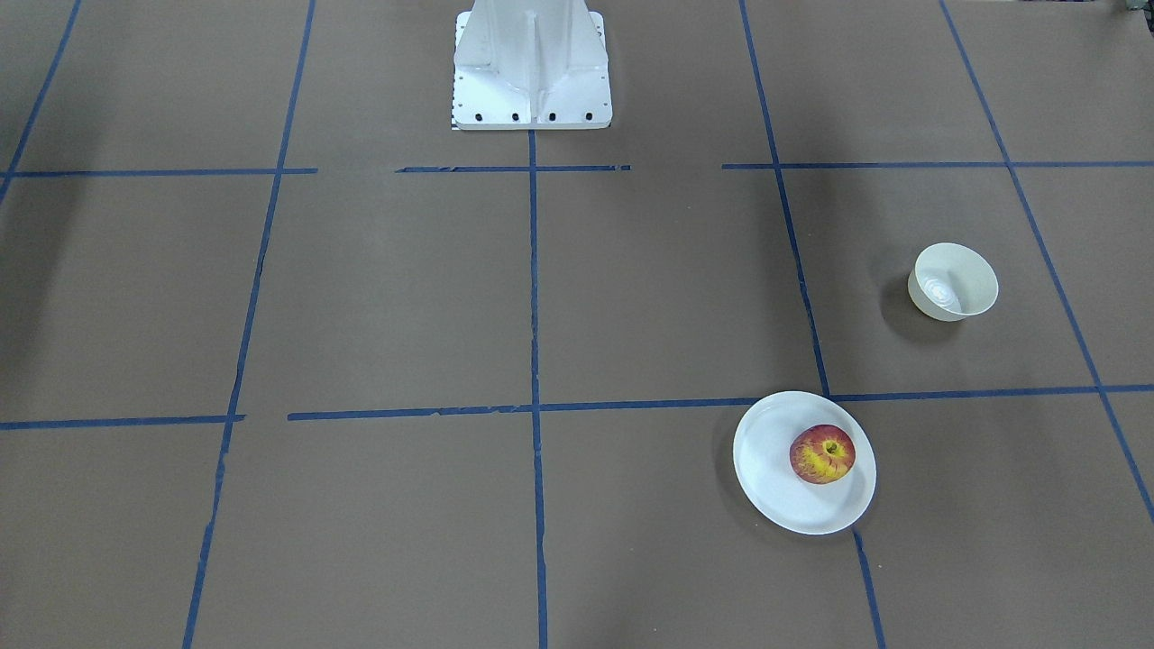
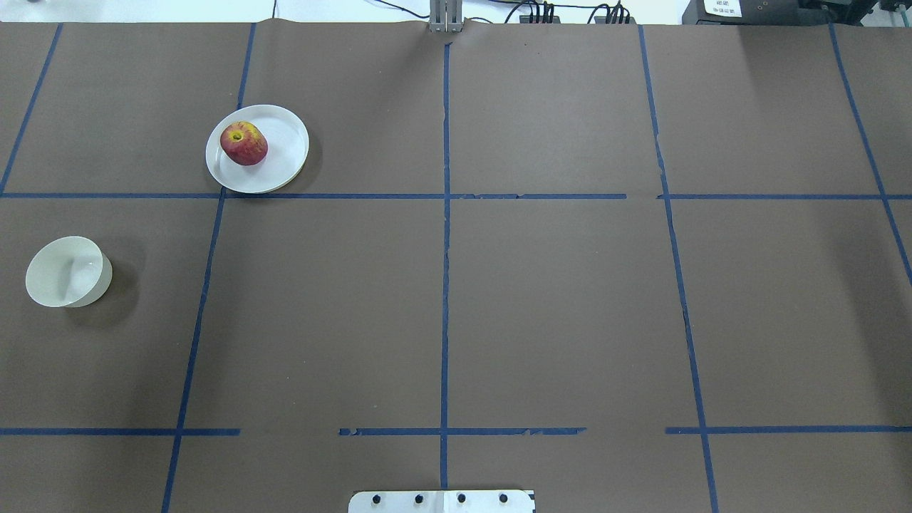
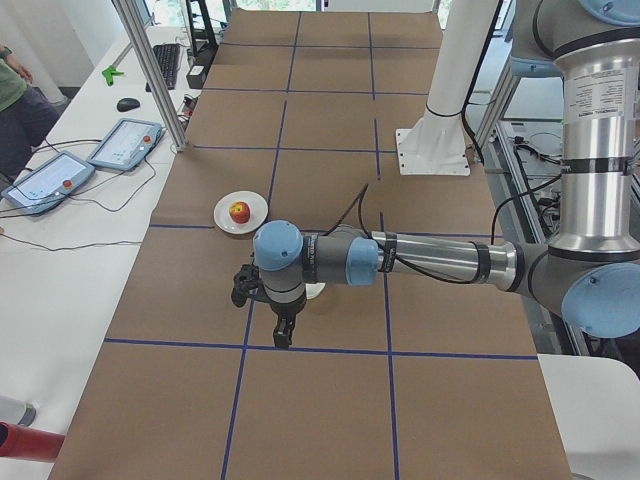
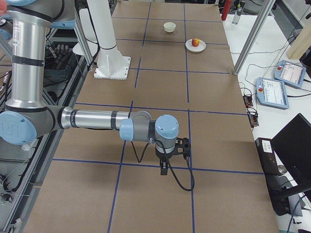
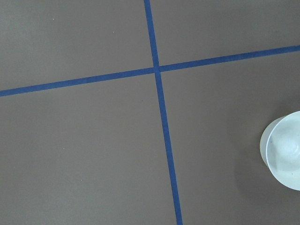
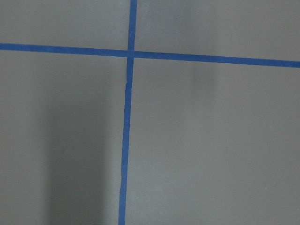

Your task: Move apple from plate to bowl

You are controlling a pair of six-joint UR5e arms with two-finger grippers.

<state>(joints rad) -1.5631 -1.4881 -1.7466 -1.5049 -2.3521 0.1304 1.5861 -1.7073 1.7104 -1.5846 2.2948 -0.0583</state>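
The red and yellow apple lies on the flat white plate, also in the overhead view: apple, plate. The cream-white bowl stands empty and apart from the plate, at the overhead view's left; its edge shows in the left wrist view. My left gripper hangs above the table near the bowl, which the wrist partly hides. My right gripper hangs over the table's far end from the plate. Both show only in side views, so I cannot tell if they are open or shut.
The white robot base stands at the table's middle edge. Blue tape lines grid the brown table cover. Tablets and cables lie on the side bench beyond a metal post.
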